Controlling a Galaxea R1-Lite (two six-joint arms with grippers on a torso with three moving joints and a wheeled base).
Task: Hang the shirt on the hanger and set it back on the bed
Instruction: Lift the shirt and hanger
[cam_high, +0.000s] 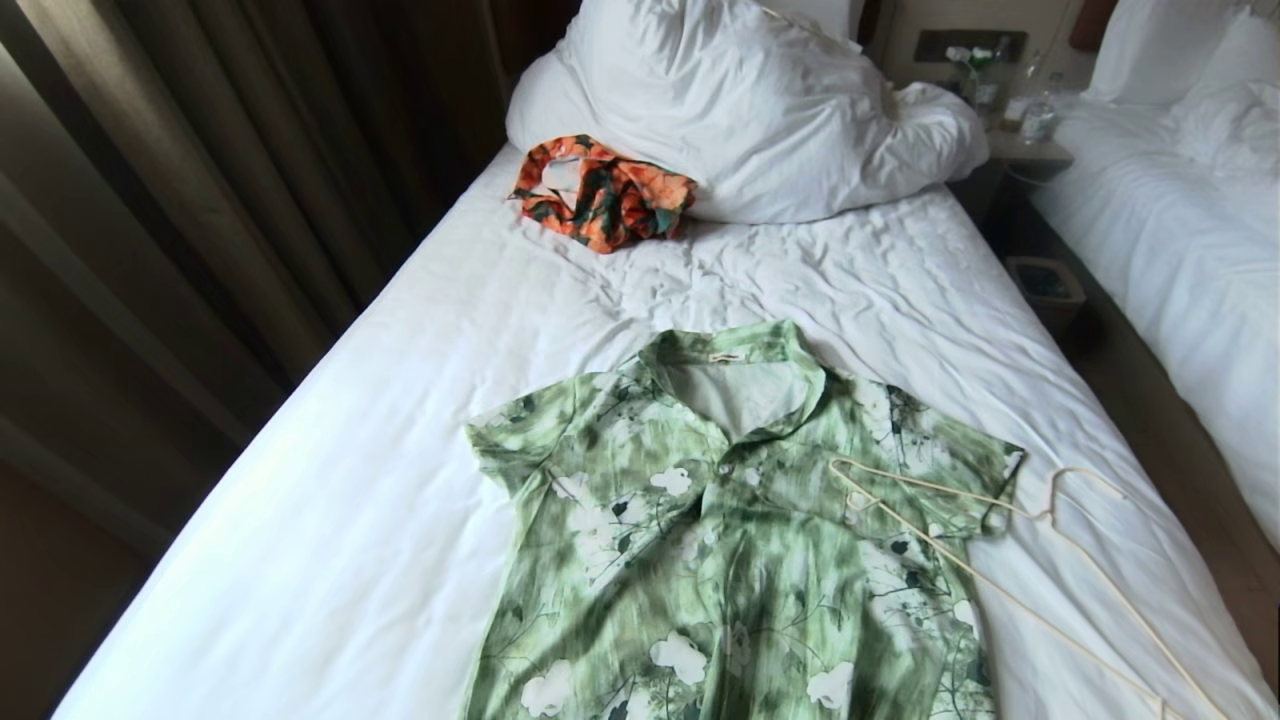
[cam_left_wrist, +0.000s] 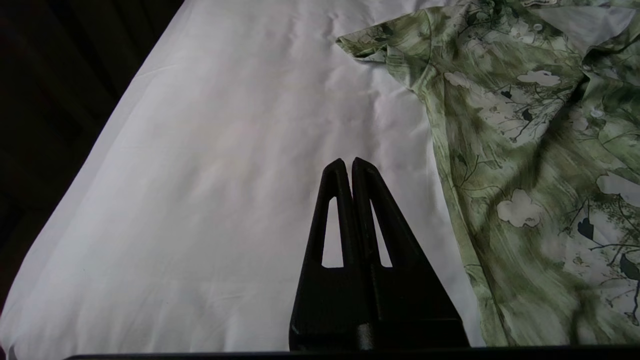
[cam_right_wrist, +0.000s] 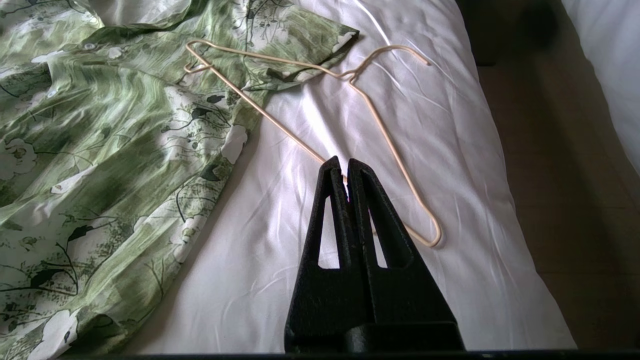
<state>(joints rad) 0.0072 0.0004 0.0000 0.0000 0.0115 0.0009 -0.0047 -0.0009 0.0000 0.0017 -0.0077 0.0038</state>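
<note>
Shirt (cam_high: 720, 530) and hanger (cam_high: 1010, 560) lie on bed (cam_high: 350, 480); both grippers' jaws clenched, empty.

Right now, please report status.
Left claw and right claw shut, empty. Green floral shirt flat on white bed, cream wire hanger overlapping its sleeve. Nothing blocking.

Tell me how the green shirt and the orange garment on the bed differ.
The shirt lies spread flat with its collar open; the orange garment is bunched in a heap. The shirt is green with white flowers; the garment is orange and dark green. The garment rests against a pillow. Both lie on the bed.
</note>
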